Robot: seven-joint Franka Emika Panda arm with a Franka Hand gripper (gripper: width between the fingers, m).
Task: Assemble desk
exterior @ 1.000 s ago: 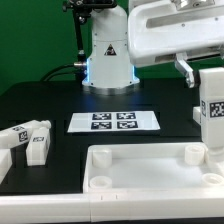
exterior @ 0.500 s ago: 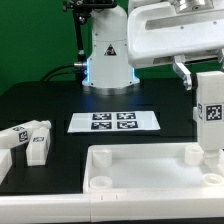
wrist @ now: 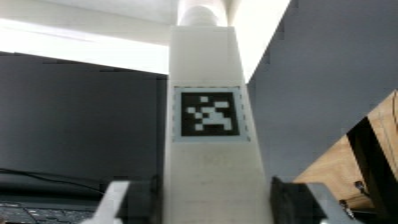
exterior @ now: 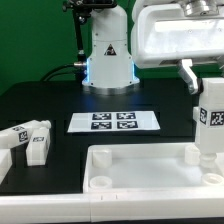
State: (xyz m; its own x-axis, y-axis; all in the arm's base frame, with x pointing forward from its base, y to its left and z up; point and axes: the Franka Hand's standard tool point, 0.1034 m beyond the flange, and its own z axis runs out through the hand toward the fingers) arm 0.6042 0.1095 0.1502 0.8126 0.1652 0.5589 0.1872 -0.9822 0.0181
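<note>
A: Fingers?
B: The gripper [wrist: 199, 203] is clamped on a leg [exterior: 212, 118], held upright
A: Where is it?
B: At the top's [exterior: 140, 172] far corner, exterior view's right; seated or not, can't tell. Other legs [exterior: 30, 140] lie at that view's left, well apart

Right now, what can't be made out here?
The held leg runs off the exterior view's right, so whether it sits in the desk top is unclear.
Some loose legs are cut off at the exterior view's left.
Wrist view: the leg hides part of the desk top.
</note>
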